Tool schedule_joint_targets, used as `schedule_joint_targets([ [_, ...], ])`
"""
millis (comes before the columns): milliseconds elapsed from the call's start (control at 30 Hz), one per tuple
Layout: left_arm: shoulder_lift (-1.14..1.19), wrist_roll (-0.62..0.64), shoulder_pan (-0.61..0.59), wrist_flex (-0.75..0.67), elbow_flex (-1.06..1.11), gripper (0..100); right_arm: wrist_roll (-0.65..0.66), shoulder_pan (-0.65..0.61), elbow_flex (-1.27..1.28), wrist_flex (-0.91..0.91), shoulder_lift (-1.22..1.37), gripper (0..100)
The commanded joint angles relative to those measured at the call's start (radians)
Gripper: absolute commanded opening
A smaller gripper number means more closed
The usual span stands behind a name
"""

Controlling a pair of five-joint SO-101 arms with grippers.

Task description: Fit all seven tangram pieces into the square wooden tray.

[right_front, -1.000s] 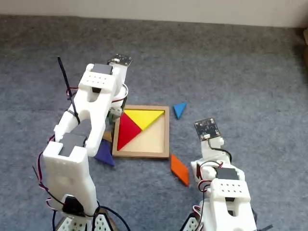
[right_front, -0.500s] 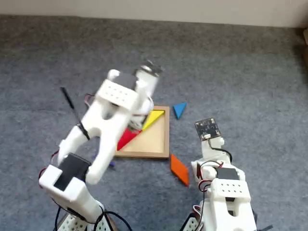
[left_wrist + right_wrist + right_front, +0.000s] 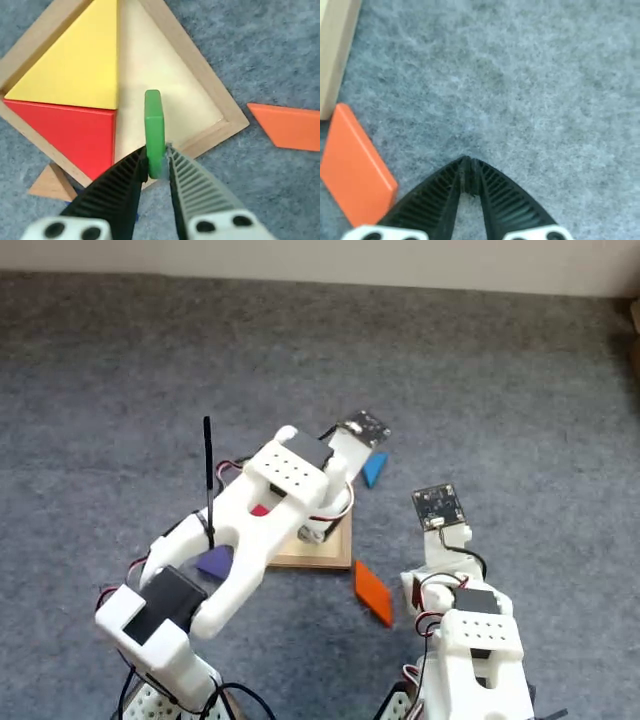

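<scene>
Clamped on the green piece (image 3: 153, 125), edge-up, in the left gripper (image 3: 156, 160), over bare floor of the wooden tray (image 3: 230, 122), with yellow triangle (image 3: 75, 65) and red triangle (image 3: 70, 132) seated to 1 side of the jaws. Pinched shut on nothing at the right gripper (image 3: 468, 175), above carpet (image 3: 520, 75), with the orange piece (image 3: 355, 170) just beside the jaws.

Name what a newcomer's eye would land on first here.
The left gripper pinches a green piece on edge over the bare part of the wooden tray, where a yellow triangle and a red triangle already lie. An orange parallelogram lies on the grey carpet beside the tray.
</scene>
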Motion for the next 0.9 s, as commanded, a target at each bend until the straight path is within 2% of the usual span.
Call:
schedule_joint_targets([
  [0, -0.051, 0.006, -0.019, -0.015, 0.01, 17, -0.002, 0.03, 0.005, -0.025, -0.012, 2.3],
  [67, -0.051, 0.021, -0.056, -0.02, 0.013, 21, -0.002, 0.028, 0.005, -0.025, -0.012, 2.3],
  [233, -0.051, 0.043, -0.139, -0.041, 0.005, 22, -0.002, 0.028, 0.005, -0.025, -0.012, 2.3],
  [867, -0.054, 0.038, -0.234, -0.043, -0.054, 22, -0.002, 0.028, 0.005, -0.025, -0.012, 2.3],
])
